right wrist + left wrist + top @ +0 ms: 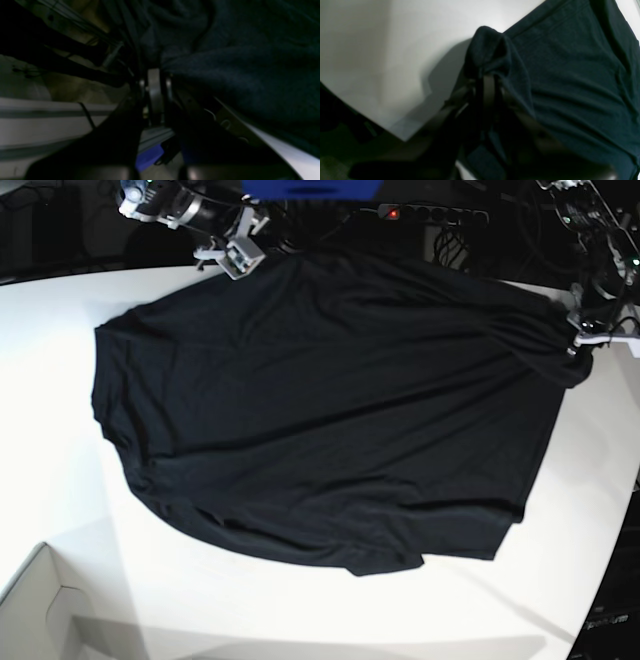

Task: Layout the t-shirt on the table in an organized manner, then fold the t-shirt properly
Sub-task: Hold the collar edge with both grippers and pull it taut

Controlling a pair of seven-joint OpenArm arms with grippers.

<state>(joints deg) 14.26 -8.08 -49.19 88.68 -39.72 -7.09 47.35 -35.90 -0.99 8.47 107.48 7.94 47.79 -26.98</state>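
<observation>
T-shirt (320,410) spread across table (250,610), far edge at table's curved rim. Left gripper (490,77) pinching a bunched corner of shirt; right gripper (155,75) pressed together on shirt's far edge. White box corner (40,605) near-side, open inside; bare table around it.

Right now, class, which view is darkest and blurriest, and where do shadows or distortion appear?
Right wrist view: darkest, gripper and shirt murky, soft. Left wrist view: gripper blurred, bunched shirt shadows the table. Base view: brightest, sharpest; table edges bow, shirt folds barely show.
</observation>
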